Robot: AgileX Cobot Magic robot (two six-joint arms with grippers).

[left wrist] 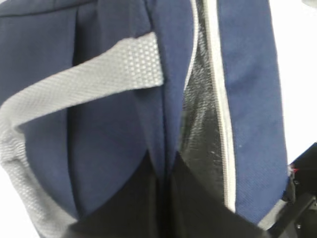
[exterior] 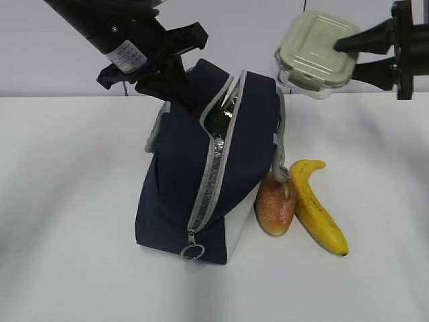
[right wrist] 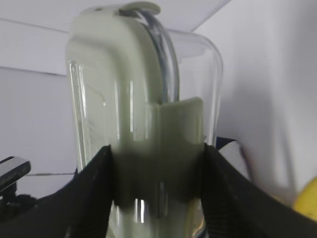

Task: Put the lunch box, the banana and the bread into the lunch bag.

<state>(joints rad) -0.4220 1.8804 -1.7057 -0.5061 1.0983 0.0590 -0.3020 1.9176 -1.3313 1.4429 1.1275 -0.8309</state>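
Above the table (exterior: 67,201), to the right of the lunch bag (exterior: 174,174), the right gripper (exterior: 343,55) clamps the lunch box (exterior: 315,52), lid facing up and tilted toward the camera. The left gripper (exterior: 177,90), jaws pinched together on the bag's upper edge, holds the zipper mouth apart so the foil lining (left wrist: 200,124) shows. The bread (exterior: 273,204) and the banana (exterior: 318,204) lie just beside the bag's right side. To seat item 1 of 3 well, the box should travel left until centred over the slit, turn edge-first to match the narrow opening, and descend while the left grip keeps the mouth taut.
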